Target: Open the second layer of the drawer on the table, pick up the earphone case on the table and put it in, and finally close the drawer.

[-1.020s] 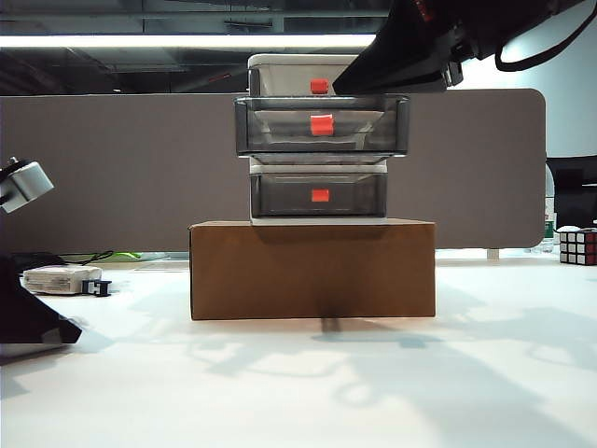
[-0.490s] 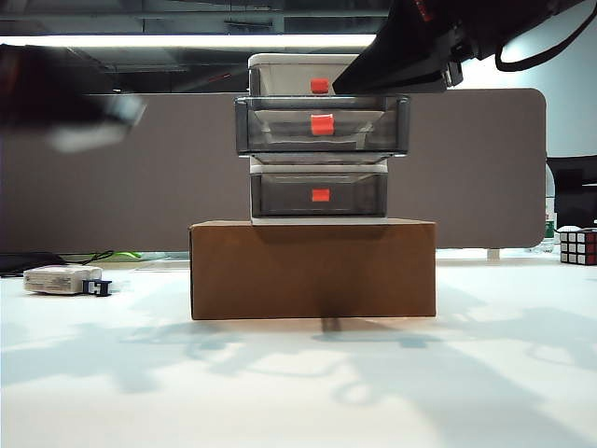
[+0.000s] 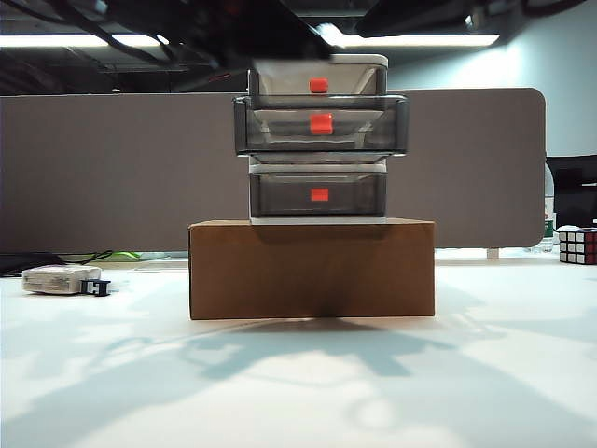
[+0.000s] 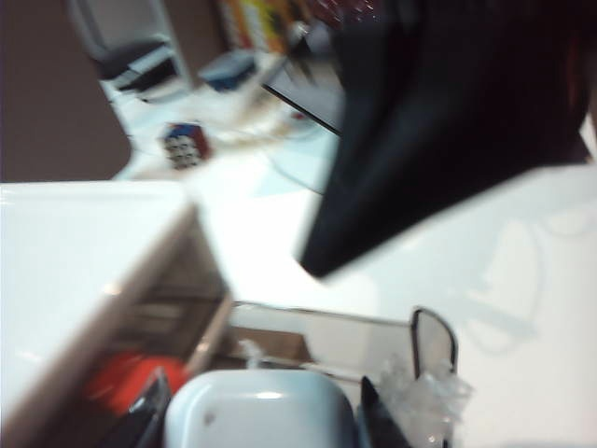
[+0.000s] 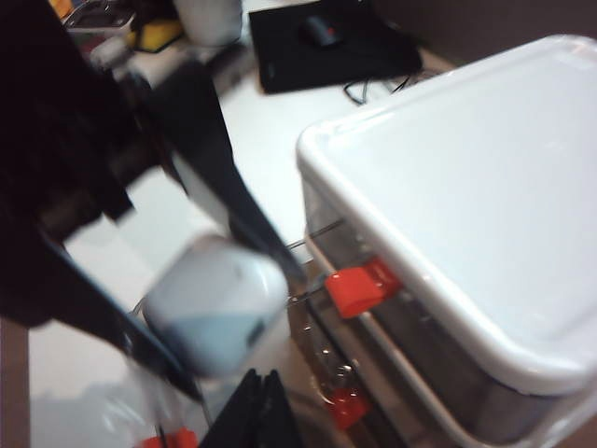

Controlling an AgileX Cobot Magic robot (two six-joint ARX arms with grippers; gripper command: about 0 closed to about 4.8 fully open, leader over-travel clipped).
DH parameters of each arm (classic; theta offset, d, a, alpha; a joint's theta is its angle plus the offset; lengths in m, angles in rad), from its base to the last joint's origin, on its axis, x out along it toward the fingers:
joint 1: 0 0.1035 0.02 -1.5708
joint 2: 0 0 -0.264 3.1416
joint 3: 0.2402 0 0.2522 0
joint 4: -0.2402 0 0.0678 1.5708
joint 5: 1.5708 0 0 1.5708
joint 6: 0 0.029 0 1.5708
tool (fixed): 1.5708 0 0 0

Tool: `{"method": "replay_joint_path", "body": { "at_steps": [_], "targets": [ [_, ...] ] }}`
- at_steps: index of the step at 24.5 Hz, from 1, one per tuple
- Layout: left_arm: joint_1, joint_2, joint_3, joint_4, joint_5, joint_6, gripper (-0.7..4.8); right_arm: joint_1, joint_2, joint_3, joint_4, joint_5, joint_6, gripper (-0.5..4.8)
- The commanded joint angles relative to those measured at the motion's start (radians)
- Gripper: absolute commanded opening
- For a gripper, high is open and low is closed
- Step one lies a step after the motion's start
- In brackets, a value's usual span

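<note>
From the front the second layer (image 3: 321, 125) stands pulled out; only the wrist views show the left gripper (image 4: 259, 411) clamping the earphone case (image 5: 215, 303) above it; right gripper (image 5: 262, 399) pinched closed nearby

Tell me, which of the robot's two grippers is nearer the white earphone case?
Left. The left gripper is clamped on the earphone case, above the pulled-out second layer. The right gripper, shut and empty, is beside it by the drawer.
</note>
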Motion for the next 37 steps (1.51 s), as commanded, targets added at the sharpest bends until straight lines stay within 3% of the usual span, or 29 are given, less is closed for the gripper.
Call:
{"method": "replay_joint_path", "body": {
  "at_steps": [1,3,6,9,11,13,14,16,20,22,25,29,37],
  "targets": [
    [-0.021,0.054,0.026,0.027,-0.047,0.003,0.66,-0.037,-0.05,0.004,-0.013,0.006,-0.003,-0.05],
    [-0.021,0.066,0.026,0.017,-0.047,-0.001,2.31,-0.055,-0.081,0.004,-0.024,0.006,-0.003,-0.05],
    [-0.021,0.066,0.026,0.018,-0.046,-0.002,3.13,-0.067,-0.095,0.004,-0.025,0.005,-0.003,-0.05],
    [-0.021,0.064,0.026,0.019,-0.042,-0.027,3.14,-0.067,-0.095,0.004,-0.024,0.005,-0.003,-0.05],
    [-0.021,0.048,0.026,0.014,-0.043,-0.077,3.03,-0.067,-0.095,0.004,-0.015,0.005,-0.003,-0.05],
    [-0.021,-0.022,0.026,-0.059,-0.042,-0.159,1.72,-0.066,-0.094,0.005,0.015,0.006,-0.003,-0.05],
    [-0.023,-0.076,0.026,-0.14,-0.027,-0.182,0.62,-0.066,-0.09,0.005,0.048,0.006,-0.002,-0.05],
    [-0.035,-0.148,0.026,-0.29,0.019,-0.175,-0.06,-0.066,-0.073,0.012,0.101,0.021,0.033,-0.05],
    [-0.066,-0.187,0.024,-0.523,0.036,-0.174,-0.06,-0.065,0.03,0.093,0.13,0.021,0.07,-0.05],
    [-0.071,-0.177,0.016,-0.587,-0.005,-0.163,-0.06,-0.063,0.115,0.168,0.129,0.019,0.076,-0.05],
    [-0.084,-0.173,-0.024,-0.552,-0.033,-0.092,-0.06,-0.054,0.241,0.29,0.123,0.017,0.088,-0.05],
    [-0.083,-0.165,-0.049,-0.514,-0.105,-0.091,-0.06,-0.014,0.376,0.432,0.082,0.017,0.088,-0.05],
    [-0.077,-0.097,-0.058,-0.335,-0.228,-0.095,-0.06,0.012,0.422,0.457,-0.08,0.13,0.029,-0.05]
  ]
}}
